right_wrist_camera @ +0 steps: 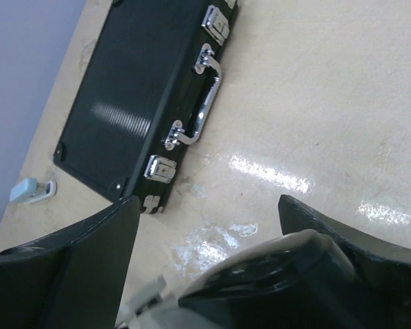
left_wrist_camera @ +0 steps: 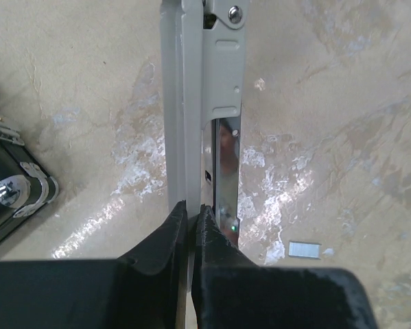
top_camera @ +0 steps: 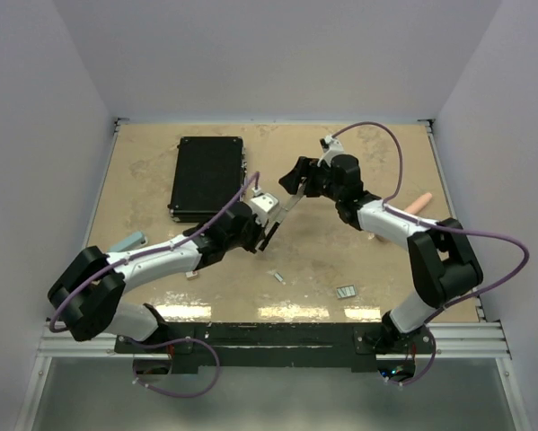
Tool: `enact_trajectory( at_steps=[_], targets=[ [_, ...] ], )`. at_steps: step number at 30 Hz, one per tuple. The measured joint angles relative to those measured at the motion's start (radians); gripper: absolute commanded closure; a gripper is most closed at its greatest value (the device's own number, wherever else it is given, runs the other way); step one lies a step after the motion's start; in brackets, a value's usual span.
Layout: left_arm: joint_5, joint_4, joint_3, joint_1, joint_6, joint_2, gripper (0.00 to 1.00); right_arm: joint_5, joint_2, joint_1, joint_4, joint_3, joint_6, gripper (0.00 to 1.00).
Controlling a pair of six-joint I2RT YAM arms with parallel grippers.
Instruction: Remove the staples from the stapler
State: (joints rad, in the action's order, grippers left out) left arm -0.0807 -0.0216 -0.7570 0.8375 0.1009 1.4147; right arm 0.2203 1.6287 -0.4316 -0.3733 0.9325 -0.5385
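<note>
Left tool [left_wrist_camera: 191, 218] clamped shut on the opened stapler [left_wrist_camera: 212, 103] at mid-counter [top_camera: 269, 153], right of a black case [top_camera: 206, 175], as the right tool [right_wrist_camera: 208, 205] spreads wide around its dark-tipped end; loose staples [top_camera: 345, 292] lie near right.

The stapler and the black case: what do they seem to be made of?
The stapler looks like metal: matte grey paint outside, and mirror-bright where it is bare. The case is black with fine ribs and a dull sheen; I cannot tell whether it is plastic or coated metal. Its handle and latches look like polished, chrome-plated metal.
</note>
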Motion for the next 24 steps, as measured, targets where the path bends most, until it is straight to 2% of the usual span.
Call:
enact_trajectory(
  at_steps=[1, 2, 9, 13, 16, 19, 24],
  targets=[
    [0.047, -0.018, 0.017, -0.032, 0.034, -0.019, 1.00, 0.006, -0.017, 0.000, 0.011, 0.000, 0.000, 0.08],
    [0.074, -0.029, 0.026, -0.054, 0.053, -0.030, 1.00, 0.009, -0.038, 0.000, 0.024, 0.000, 0.000, 0.01],
    [0.299, -0.128, 0.053, -0.127, 0.203, -0.057, 1.00, 0.035, -0.148, 0.001, 0.098, 0.029, 0.004, 0.01],
    [0.366, -0.163, 0.079, -0.135, 0.237, -0.072, 1.00, 0.035, -0.170, 0.001, 0.137, 0.041, 0.007, 0.02],
    [0.387, -0.183, 0.121, -0.135, 0.234, -0.092, 1.00, 0.032, -0.147, 0.000, 0.204, 0.103, 0.021, 0.02],
    [0.420, -0.208, 0.162, -0.136, 0.232, -0.097, 1.00, 0.025, -0.069, 0.000, 0.270, 0.237, 0.044, 0.02],
    [0.494, -0.253, 0.203, -0.136, 0.264, -0.097, 1.00, 0.034, 0.059, 0.000, 0.277, 0.331, 0.058, 0.03]
  ],
)
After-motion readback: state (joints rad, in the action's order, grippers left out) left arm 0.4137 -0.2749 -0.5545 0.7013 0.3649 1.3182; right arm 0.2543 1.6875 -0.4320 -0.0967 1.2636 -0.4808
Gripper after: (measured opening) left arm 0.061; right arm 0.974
